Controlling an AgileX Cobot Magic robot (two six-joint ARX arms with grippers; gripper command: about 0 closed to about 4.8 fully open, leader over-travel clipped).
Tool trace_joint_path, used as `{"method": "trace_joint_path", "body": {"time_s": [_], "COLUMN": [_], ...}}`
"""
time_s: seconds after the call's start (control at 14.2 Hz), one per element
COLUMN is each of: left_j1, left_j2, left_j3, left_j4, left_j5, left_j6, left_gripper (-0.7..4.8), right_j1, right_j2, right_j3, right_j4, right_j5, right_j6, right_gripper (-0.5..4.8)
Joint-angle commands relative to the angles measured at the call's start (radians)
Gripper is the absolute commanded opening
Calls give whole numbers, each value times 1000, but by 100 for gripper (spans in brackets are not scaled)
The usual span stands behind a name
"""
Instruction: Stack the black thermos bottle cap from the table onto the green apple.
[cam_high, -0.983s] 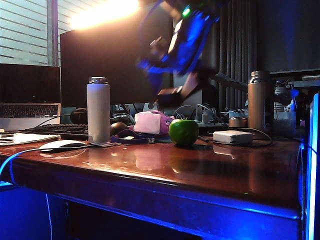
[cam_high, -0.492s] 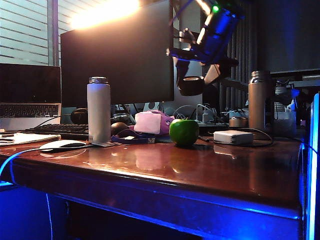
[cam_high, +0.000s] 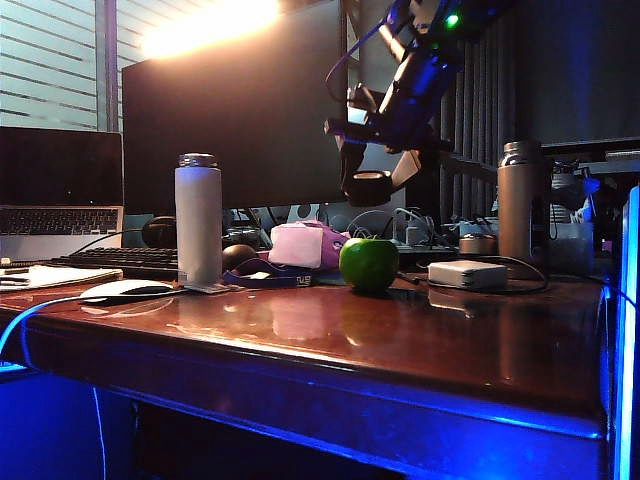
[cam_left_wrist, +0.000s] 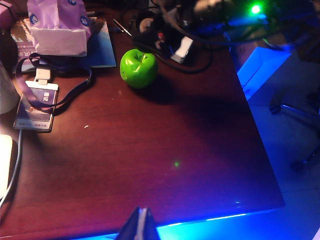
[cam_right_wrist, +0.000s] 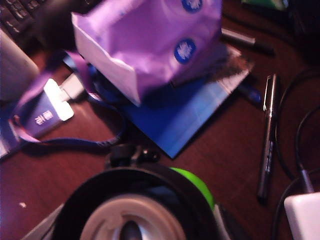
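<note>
The right gripper (cam_high: 372, 187) hangs in the air directly above the green apple (cam_high: 368, 263), its jaws pinching the black thermos bottle cap (cam_high: 371, 186), which is clear of the fruit and not touching it. In the right wrist view the cap (cam_right_wrist: 134, 210) fills the near edge, its pale inner rim facing the camera, with a sliver of the apple (cam_right_wrist: 199, 187) showing just past it. Of the left gripper (cam_left_wrist: 140, 227) only a blurred tip shows at the near edge of the left wrist view, well short of the apple (cam_left_wrist: 138, 67); its jaws are together.

The apple sits on the glossy reddish-brown table (cam_high: 400, 340), back from the rounded front edge. Just beside the apple, on the keyboard side, lies a blue-lanyard ID badge (cam_left_wrist: 36, 104). Beyond the apple a purple tissue pack (cam_right_wrist: 150, 42) rests on a blue booklet (cam_right_wrist: 187, 117), and a pen (cam_right_wrist: 266, 145) lies near it. Further to the apple's left stands a white thermos (cam_high: 198, 222); to its right lies a white power adapter (cam_high: 465, 274).
</note>
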Motion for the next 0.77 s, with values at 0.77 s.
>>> {"method": "trace_joint_path", "body": {"time_s": [0.77], "left_j1": [0], "left_j2": [-3], "left_j3": [5], "left_j4": [-5], "left_j5": [7], "left_j6": [-3], "left_gripper": [-4], "right_j1": [-39], "right_j2": [105], "right_j3": [222], "right_j4": [-52], "right_j5": [-19], "right_j6": [-8], "right_gripper": [336]}}
